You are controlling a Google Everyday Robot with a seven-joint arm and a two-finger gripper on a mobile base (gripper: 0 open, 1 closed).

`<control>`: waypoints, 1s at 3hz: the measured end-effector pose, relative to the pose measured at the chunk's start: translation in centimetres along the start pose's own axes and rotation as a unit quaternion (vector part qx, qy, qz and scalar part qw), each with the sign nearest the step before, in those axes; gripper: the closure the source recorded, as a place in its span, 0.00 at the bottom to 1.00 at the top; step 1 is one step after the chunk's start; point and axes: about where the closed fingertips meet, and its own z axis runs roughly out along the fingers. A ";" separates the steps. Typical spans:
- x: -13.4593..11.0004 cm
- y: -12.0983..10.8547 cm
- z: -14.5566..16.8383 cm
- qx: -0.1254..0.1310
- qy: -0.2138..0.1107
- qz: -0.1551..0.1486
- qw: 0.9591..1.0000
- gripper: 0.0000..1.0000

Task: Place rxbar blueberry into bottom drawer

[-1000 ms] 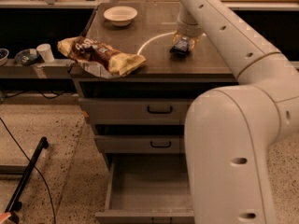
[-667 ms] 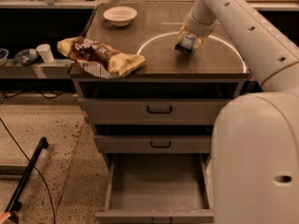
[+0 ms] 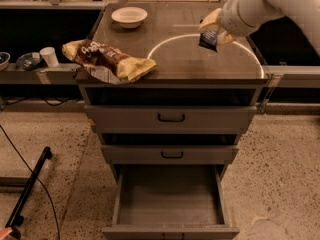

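Observation:
My gripper (image 3: 212, 30) is at the upper right, above the right part of the cabinet top. It is shut on the rxbar blueberry (image 3: 208, 39), a small dark navy wrapped bar that hangs below the yellowish fingers (image 3: 212, 20), lifted off the top. The bottom drawer (image 3: 170, 196) is pulled open at the foot of the cabinet, showing a plain grey floor with nothing in it. The white arm reaches in from the upper right corner.
A brown-and-yellow chip bag (image 3: 106, 60) lies on the left of the cabinet top (image 3: 175, 59). A white bowl (image 3: 129, 16) stands at the back left. Two shallower drawers with black handles (image 3: 171, 118) are closed. A cup (image 3: 49, 56) and small bowls sit on a shelf at left.
The gripper has lifted the bar off the cabinet top and moved right and toward the front. The arm has swung away to the right, uncovering the drawers.

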 end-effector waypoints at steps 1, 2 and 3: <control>0.0 2.0 -1.7 0.016 0.020 -0.005 1.000 1.00; 0.1 2.1 -1.7 0.015 0.020 -0.004 1.000 1.00; -0.7 1.4 -1.5 0.030 0.014 -0.038 0.999 1.00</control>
